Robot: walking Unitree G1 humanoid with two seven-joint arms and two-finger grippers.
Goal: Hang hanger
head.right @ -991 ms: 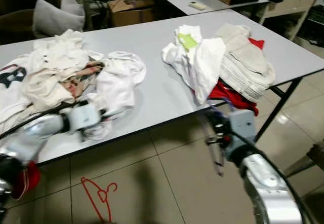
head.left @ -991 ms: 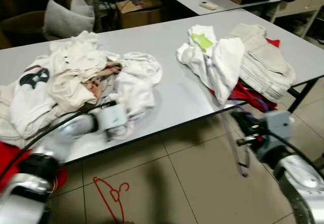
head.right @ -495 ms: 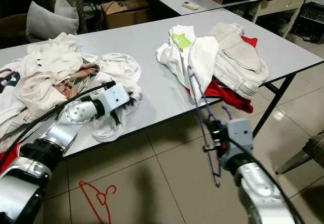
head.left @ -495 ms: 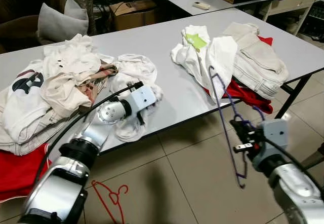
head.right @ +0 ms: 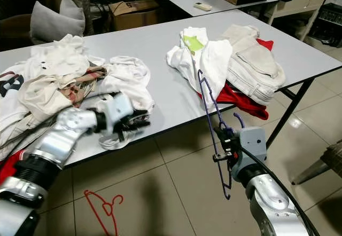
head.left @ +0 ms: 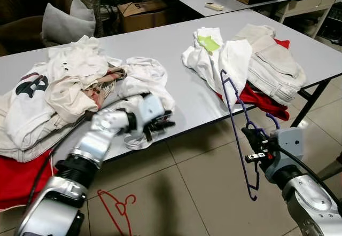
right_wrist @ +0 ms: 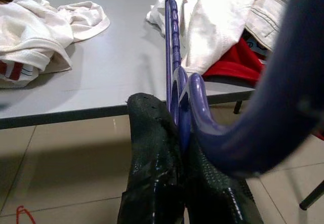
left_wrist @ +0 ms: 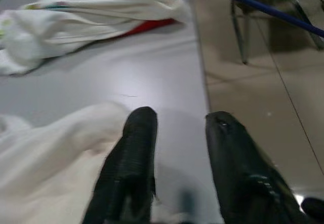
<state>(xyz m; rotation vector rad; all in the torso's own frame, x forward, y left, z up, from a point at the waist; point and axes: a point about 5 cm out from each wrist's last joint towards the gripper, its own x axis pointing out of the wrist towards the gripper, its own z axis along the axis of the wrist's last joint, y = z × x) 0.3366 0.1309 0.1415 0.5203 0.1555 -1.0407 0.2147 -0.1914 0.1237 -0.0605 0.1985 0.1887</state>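
A blue hanger (head.left: 235,124) hangs upright in front of the table's front edge, its hook near my right gripper (head.left: 251,138). That gripper is shut on the hanger's wire (right_wrist: 171,57), as the right wrist view shows close up. My left gripper (head.left: 163,124) is open at the table's front edge, beside a crumpled white garment (head.left: 145,78). In the left wrist view its two black fingers (left_wrist: 135,153) stand apart with nothing between them, over white cloth (left_wrist: 45,158) and bare grey tabletop. A red hanger (head.left: 118,206) lies on the floor tiles below.
The grey table (head.left: 171,44) carries a big heap of white clothes (head.left: 64,86) on the left. On the right lie a white shirt (head.left: 227,65), beige trousers (head.left: 275,60) and red cloth (head.left: 259,98). A cardboard box (head.left: 141,13) and a second table stand behind.
My left gripper has swung to the right. The right gripper still holds the blue hanger in nearly the same place.
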